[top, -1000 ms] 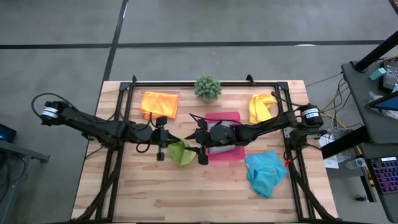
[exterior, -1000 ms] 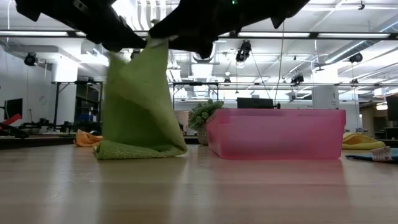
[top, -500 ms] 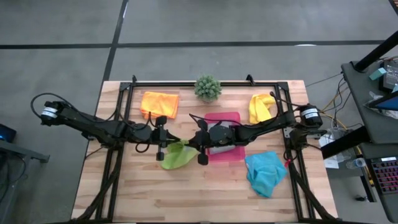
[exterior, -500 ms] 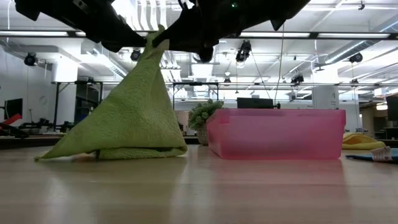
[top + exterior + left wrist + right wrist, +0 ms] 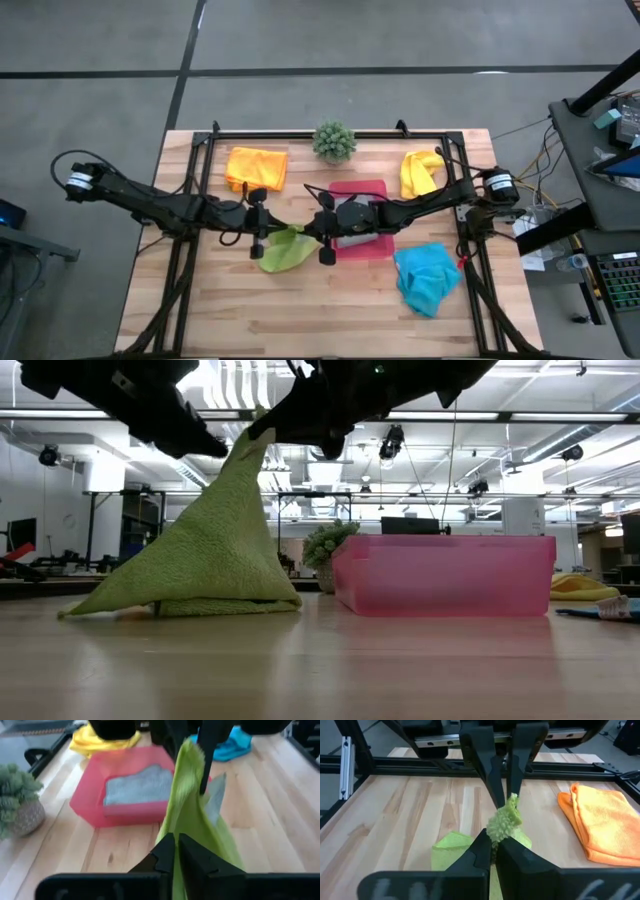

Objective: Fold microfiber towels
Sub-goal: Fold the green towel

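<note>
- Currently the lime green microfiber towel (image 5: 200, 550) hangs as a tent at table centre: peak pinched up high, lower edge spread on the light wooden tabletop (image 5: 300, 310), just beside the flat pink rectangular tray (image 5: 360, 190).
- Right gripper (image 5: 493, 851): fingers closed on the green towel's top corner, tuft of cloth sticking out above them.
- Left gripper (image 5: 176, 851): fingers closed, sitting right at the same raised fold; the wrist view shows cloth running down between the finger tips, so it looks pinched there too, though I can't confirm a firm hold.
- Both grippers meet nose to nose above the towel, left of the tray.
- Grey towel (image 5: 137, 785) lies inside the pink tray.
- Orange towel (image 5: 256, 167), folded, sits at the far left of the table.
- Yellow towel (image 5: 421, 172) is crumpled at the far right.
- Turquoise blue towel (image 5: 425, 278) is bunched at the near right, apart from the tray.
- Small spiky green potted plant (image 5: 334, 141) stands at the far edge, centre.
</note>
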### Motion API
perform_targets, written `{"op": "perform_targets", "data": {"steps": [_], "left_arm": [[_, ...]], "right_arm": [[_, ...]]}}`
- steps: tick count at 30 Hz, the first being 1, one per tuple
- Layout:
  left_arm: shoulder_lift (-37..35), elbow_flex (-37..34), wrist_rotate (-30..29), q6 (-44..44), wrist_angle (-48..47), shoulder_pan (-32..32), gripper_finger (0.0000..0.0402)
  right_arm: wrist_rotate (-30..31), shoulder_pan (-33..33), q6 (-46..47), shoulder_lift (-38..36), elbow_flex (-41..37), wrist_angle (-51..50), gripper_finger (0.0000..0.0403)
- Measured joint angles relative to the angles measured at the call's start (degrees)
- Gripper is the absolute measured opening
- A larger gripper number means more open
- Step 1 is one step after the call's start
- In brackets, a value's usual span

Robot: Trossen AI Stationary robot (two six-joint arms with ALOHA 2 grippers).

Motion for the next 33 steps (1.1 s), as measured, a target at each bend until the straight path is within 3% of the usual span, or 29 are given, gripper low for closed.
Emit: {"op": "perform_targets", "data": {"steps": [10,16,27,33], "left_arm": [[0.07,-0.48,-2.32,-1.40,-6.87,0.37,0.0097],[0.09,-3.34,-4.80,-0.97,-6.84,1.22,0.0114],[4.81,-15.26,-4.61,-0.85,14.03,7.55,0.0114],[10.33,-17.94,-1.03,-1.04,21.73,9.51,0.0114]], "right_arm": [[0.00,0.02,-0.28,-0.02,0.00,-0.05,0.0009],[0.00,0.02,-0.35,-0.02,0.00,-0.18,0.0009],[0.00,0.02,-0.40,-0.02,-0.02,-0.16,0.0009],[0.00,0.02,-0.39,-0.02,-0.02,-0.22,0.0009]]}}
